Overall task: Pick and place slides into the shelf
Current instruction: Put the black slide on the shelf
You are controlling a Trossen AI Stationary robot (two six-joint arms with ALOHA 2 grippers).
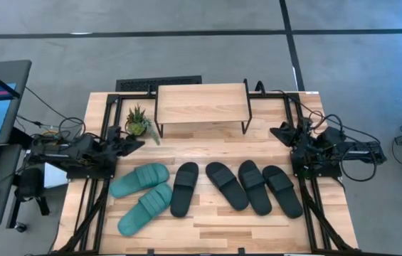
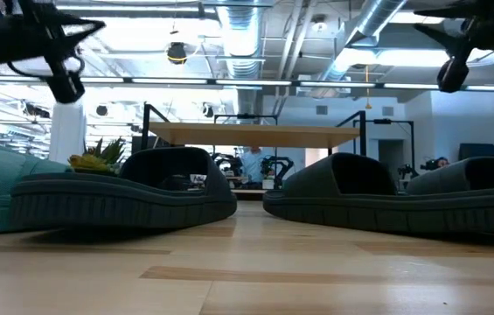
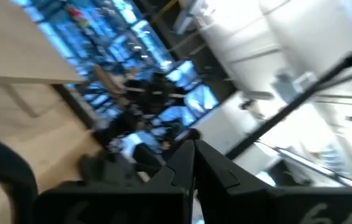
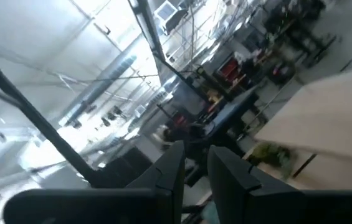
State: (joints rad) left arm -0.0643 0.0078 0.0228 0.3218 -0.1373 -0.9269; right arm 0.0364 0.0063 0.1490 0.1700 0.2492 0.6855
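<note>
While both arms sit at the table edges, the six slides lie in a loose row across the middle of the table (image 1: 215, 220), all in front of the shelf (image 1: 202, 104).

Slide positions, seen from above:
- Two teal slides at the left end of the row — one (image 1: 139, 179) nearer the shelf, the other (image 1: 145, 208) nearer the front edge, both angled and lying just beside each other.
- One black slide (image 1: 184, 188) directly right of the teal pair, roughly upright in the overhead picture.
- Three further black slides (image 1: 227, 185), (image 1: 255, 186), (image 1: 282, 190), lying side by side and slanted the same way.

The shelf stands at the back centre of the table on thin black legs; its light wooden top board carries nothing. A small potted plant (image 1: 138, 122) stands just beside its left legs.

Gripper status:
- Left gripper (image 1: 133, 143): raised at the left edge, near the plant, apart from every slide. The left wrist view shows its fingers (image 3: 179, 167) pressed together, gripping nothing.
- Right gripper (image 1: 280, 131): raised at the right edge, beside the shelf's right side, clear of the slides. The right wrist view shows a narrow gap between its fingers (image 4: 172, 165) — essentially closed, empty.

In the low view, black slides fill the foreground with the shelf board behind them.
</note>
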